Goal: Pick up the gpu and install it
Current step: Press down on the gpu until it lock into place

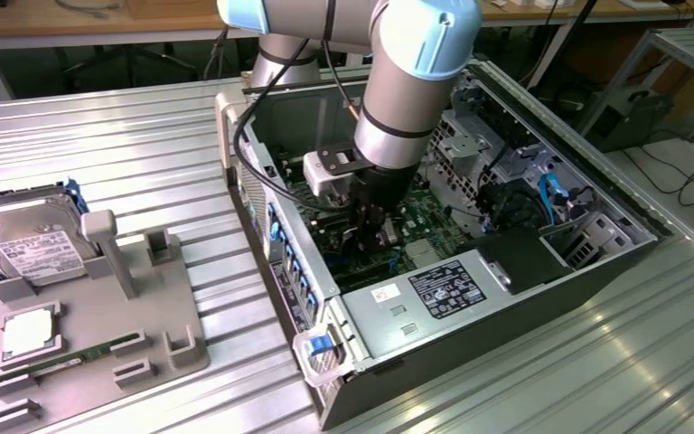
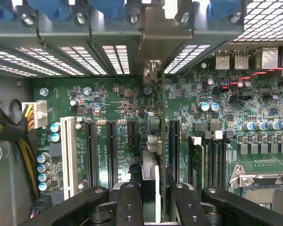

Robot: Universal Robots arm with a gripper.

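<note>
Inside one computer case [image 1: 528, 271] | one gripper [image 2: 153, 197] clamps one gpu [image 2: 153, 141]

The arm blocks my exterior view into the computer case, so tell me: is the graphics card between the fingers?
Observer: Yes. In the wrist view the gripper is shut on the graphics card, seen edge-on.
Operator: Where is its metal end?
Observer: The bracket is up at the vented rear covers.
Operator: Any free slots near it?
Observer: The white slot and the long black slot beside it stand empty.
</note>
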